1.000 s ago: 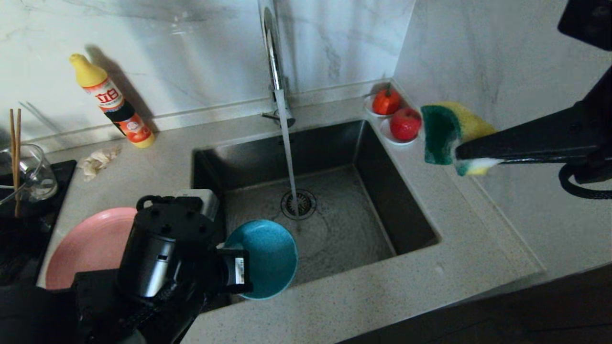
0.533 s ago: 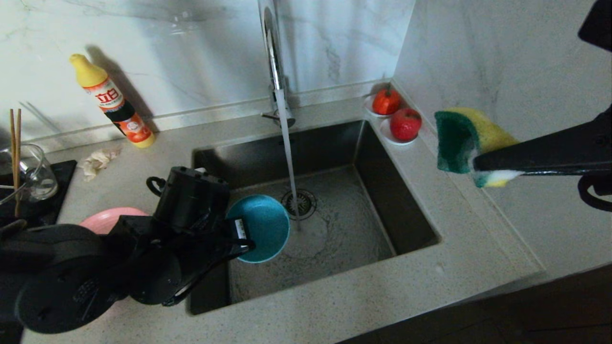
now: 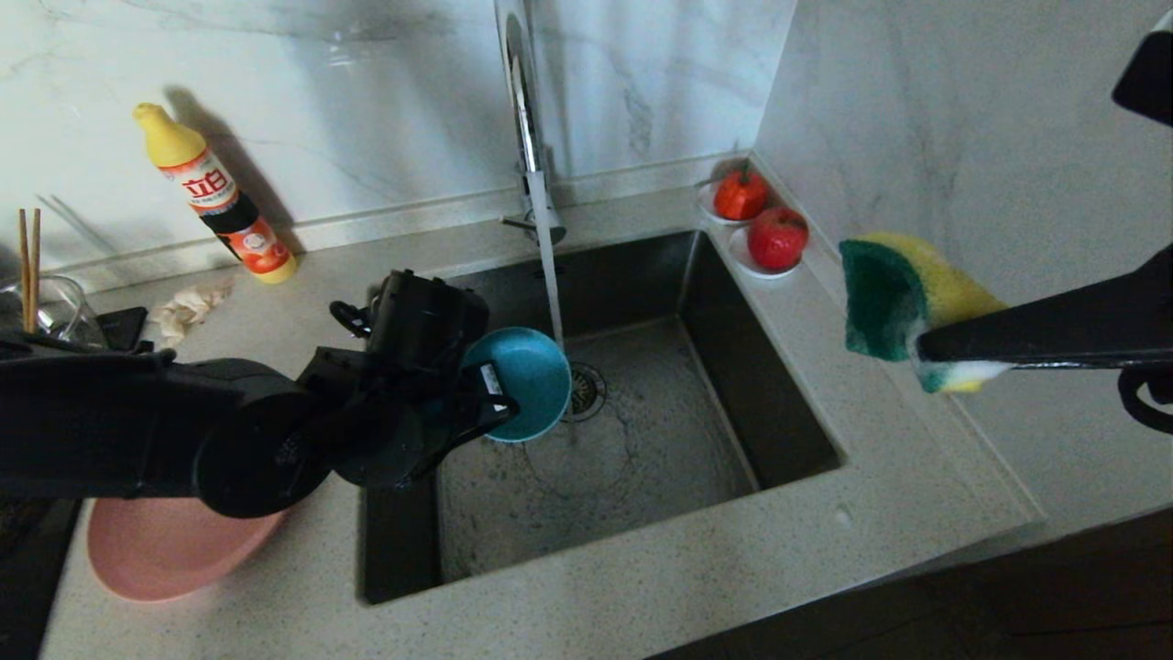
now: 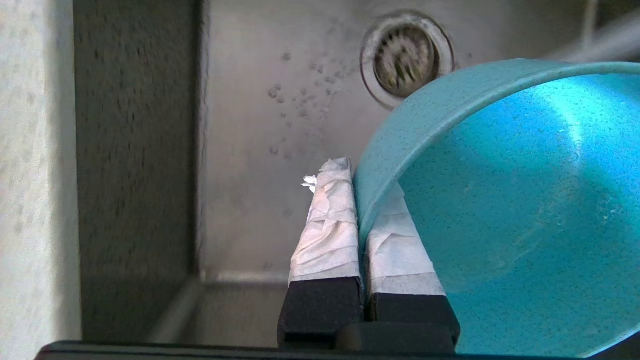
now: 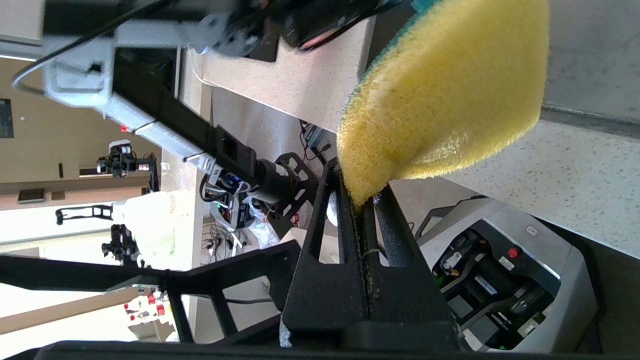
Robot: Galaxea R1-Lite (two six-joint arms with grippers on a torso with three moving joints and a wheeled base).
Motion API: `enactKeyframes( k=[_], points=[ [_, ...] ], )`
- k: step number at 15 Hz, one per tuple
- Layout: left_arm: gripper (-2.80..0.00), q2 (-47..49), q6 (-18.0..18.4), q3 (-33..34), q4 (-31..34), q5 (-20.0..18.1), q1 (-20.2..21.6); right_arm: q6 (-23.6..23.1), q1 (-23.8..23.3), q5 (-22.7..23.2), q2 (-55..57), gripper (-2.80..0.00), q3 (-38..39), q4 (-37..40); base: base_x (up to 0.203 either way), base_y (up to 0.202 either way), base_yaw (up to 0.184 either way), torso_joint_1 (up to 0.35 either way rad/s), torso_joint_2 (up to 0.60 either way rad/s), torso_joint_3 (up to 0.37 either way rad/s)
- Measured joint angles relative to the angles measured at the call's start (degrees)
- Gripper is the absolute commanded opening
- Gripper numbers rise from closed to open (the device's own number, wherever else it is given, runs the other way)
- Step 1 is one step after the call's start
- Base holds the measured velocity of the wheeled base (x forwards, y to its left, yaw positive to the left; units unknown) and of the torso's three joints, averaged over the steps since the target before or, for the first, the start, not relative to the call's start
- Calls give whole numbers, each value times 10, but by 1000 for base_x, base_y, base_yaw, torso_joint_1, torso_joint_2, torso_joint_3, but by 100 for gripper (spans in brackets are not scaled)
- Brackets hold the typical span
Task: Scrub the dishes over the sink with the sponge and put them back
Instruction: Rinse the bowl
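Note:
My left gripper (image 3: 490, 399) is shut on the rim of the teal bowl (image 3: 527, 380), holding it tilted above the steel sink (image 3: 779, 403), right beside the running water stream (image 3: 550, 275). In the left wrist view the taped fingers (image 4: 327, 225) pinch the bowl (image 4: 500, 200) wall, with the drain (image 4: 406, 54) beyond. My right gripper (image 3: 926, 353) is shut on the yellow and green sponge (image 3: 893, 293), held high over the right counter; the sponge (image 5: 445, 95) takes up the upper right part of the right wrist view. The pink plate (image 3: 156, 545) lies on the left counter, partly hidden by my left arm. Chopsticks (image 3: 27, 266) stand in a glass jug.
A chrome tap (image 3: 522, 101) rises behind the sink. A yellow detergent bottle (image 3: 215, 197) and a crumpled rag (image 3: 188, 307) sit on the back left counter. Two saucers with red fruit (image 3: 761, 220) stand at the sink's back right corner. A marble wall closes the right side.
My left arm has carried the bowl away from the sink's front edge, down and towards the water stream. The right gripper with the sponge has drifted slightly right and down.

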Motion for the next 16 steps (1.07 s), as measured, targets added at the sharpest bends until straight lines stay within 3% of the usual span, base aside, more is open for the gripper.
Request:
enactKeyframes(
  k=[5, 12, 16],
  points=[
    [-280, 31, -25, -36, 0, -4, 27, 0, 2, 0, -4, -280, 0, 1, 0, 0, 0, 0, 0, 0],
    [-280, 67, -82, -108, 33, -55, 30, 0, 1, 0, -8, -280, 2, 2, 0, 0, 0, 0, 0, 0],
    [-280, 84, -85, -138, 37, -59, 35, -1, 1, 0, -12, -280, 17, -2, 0, 0, 0, 0, 0, 0]
  ],
)
